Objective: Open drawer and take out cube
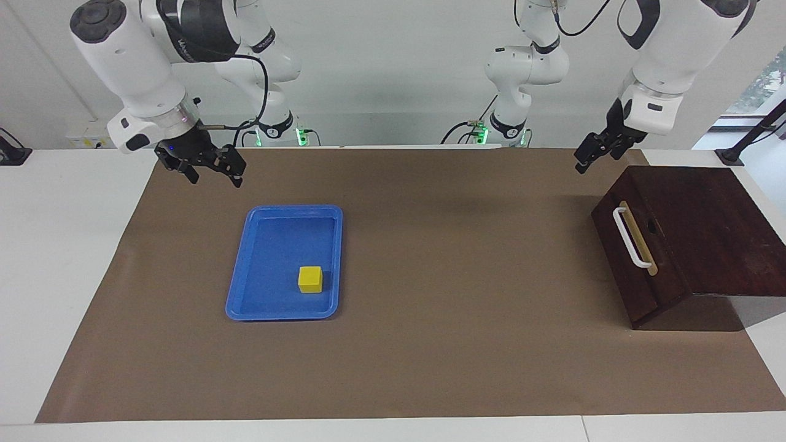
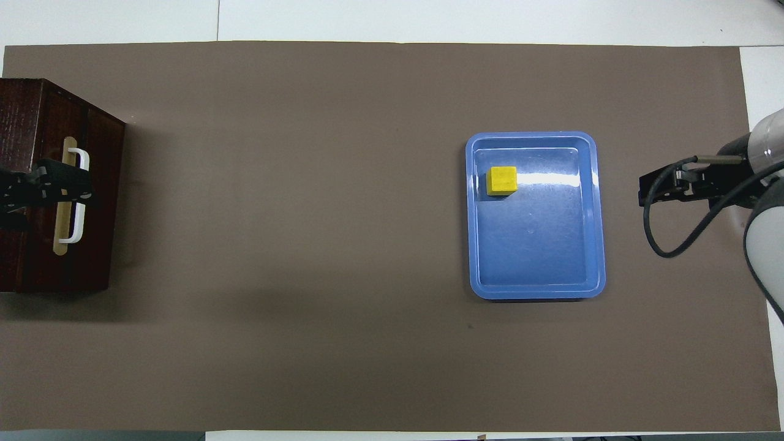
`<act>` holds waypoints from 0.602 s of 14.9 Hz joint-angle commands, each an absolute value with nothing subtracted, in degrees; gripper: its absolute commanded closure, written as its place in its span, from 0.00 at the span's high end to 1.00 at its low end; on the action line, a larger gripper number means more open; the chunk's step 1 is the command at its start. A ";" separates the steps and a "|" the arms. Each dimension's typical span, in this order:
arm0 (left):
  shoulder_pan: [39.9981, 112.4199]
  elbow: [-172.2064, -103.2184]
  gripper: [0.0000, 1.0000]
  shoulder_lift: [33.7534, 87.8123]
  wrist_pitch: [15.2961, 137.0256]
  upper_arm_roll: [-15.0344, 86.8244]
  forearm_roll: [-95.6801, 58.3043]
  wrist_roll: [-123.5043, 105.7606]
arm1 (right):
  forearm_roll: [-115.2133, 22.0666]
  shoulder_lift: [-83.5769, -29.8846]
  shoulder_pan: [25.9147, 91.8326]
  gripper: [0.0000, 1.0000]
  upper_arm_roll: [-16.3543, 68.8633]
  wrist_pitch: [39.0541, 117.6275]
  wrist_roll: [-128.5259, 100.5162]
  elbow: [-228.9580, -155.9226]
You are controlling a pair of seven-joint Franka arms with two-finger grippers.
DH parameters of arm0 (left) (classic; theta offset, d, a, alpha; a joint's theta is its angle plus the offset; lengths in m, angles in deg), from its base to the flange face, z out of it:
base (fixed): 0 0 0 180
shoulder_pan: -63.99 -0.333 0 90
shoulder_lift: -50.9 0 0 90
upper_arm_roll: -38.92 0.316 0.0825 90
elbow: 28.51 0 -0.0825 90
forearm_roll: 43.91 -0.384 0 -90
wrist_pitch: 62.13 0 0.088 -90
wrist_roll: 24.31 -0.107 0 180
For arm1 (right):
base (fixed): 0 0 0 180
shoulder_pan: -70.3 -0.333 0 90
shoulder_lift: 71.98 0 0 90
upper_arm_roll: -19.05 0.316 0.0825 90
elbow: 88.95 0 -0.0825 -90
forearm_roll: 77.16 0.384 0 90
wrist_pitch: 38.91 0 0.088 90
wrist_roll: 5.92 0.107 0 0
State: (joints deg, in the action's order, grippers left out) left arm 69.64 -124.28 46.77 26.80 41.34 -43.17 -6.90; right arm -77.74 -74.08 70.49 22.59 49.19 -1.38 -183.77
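The dark wooden box stands at the left arm's end of the table. Its drawer (image 1: 666,270) is shut, the front flush, with the white bar handle (image 1: 631,238) showing. The drawer front also shows in the overhead view (image 2: 101,202). The yellow cube (image 1: 311,279) lies in the blue tray (image 1: 288,210), at the tray's end farther from the robots; it also shows in the overhead view (image 2: 501,180). My left gripper (image 1: 583,162) hangs in the air beside the box and holds nothing. My right gripper (image 1: 212,175) is open and empty, raised over the mat beside the tray.
A brown mat (image 1: 454,276) covers most of the table, with white table edge around it. The blue tray (image 2: 533,136) lies toward the right arm's end. In the overhead view the left gripper (image 2: 82,184) covers part of the handle.
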 commanded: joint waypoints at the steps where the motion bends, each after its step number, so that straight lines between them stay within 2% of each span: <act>1: 69.70 -124.83 1.00 45.98 25.32 41.03 -42.24 -8.06 | -78.49 -76.11 73.97 1.00 25.46 44.53 -6.00 -182.49; 3: 70.84 -124.58 1.00 46.15 26.10 40.07 -42.24 -6.13 | -78.22 -75.76 74.96 1.00 26.35 42.40 -5.83 -181.33; 9: 73.13 -124.40 1.00 46.24 27.59 39.10 -42.33 -6.82 | -78.31 -75.15 75.40 1.00 26.26 42.39 -4.35 -183.09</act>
State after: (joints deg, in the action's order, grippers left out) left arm 72.60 -124.28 46.77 26.76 38.68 -42.84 -6.28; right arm -77.95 -75.34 73.86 25.22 42.51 -4.28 -183.14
